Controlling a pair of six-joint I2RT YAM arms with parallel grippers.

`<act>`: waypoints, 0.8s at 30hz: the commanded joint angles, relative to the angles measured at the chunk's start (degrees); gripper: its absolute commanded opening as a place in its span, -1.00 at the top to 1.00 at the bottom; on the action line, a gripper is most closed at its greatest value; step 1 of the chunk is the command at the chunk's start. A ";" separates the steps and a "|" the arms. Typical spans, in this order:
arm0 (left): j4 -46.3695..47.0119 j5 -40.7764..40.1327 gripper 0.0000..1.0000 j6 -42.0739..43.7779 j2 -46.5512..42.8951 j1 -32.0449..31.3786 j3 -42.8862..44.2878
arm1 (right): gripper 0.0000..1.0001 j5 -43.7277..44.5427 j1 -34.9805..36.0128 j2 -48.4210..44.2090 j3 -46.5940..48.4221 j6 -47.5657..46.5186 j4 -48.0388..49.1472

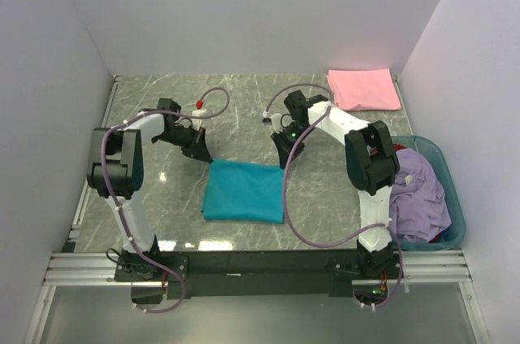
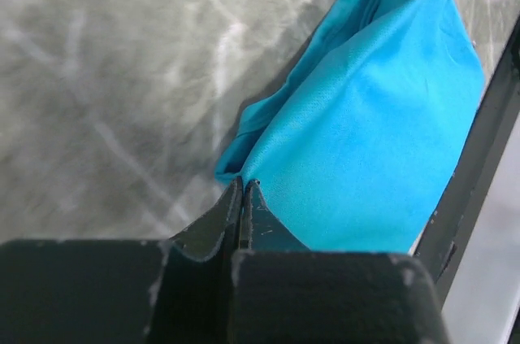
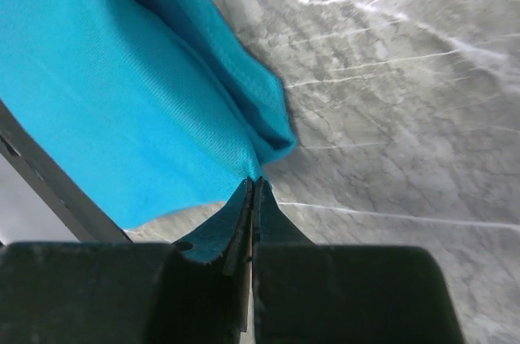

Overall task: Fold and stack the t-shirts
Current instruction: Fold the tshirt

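- Table (image 1: 244, 100), a grey marbled slab walled in white on three sides, carries a teal cloth t-shirt (image 1: 244, 191) folded into a rough rectangle at its middle.
- The near edge of the teal cloth t-shirt stops short of the black rail at the front of the table. Its far edge spans the gap between the two arms.
- The left gripper (image 1: 201, 151) sits at the far left corner of that edge. In the left wrist view its jaws are pressed together, pinching the cloth (image 2: 374, 116) at the tips (image 2: 242, 189).
- The right gripper (image 1: 280, 158) sits at the far right corner. Its jaws are likewise closed on the layered hem (image 3: 122, 76) at the tips (image 3: 253, 185).
- Bare table stretches beyond the far edge toward the back wall, and also to the left of the cloth.
- A folded pink cloth t-shirt (image 1: 363, 89) lies flat in the far right corner, well apart from the teal one.
- A rigid teal plastic basket (image 1: 457, 198) stands against the right wall. It holds a crumpled lavender cloth t-shirt (image 1: 418, 193), with a bit of red cloth (image 1: 400, 148) behind the right arm.
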 commanded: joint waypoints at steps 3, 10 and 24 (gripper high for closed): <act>4.03 -0.75 0.99 -2.50 -0.40 3.02 1.42 | 1.00 1.74 -1.02 -3.93 4.09 1.80 0.51; 6.76 -2.86 0.99 -5.31 4.35 3.81 3.88 | 1.00 7.01 -2.17 -0.33 4.70 6.54 7.36; 11.41 -1.83 0.19 -13.57 8.15 7.41 9.42 | 0.41 14.14 -3.57 2.05 5.67 24.22 24.78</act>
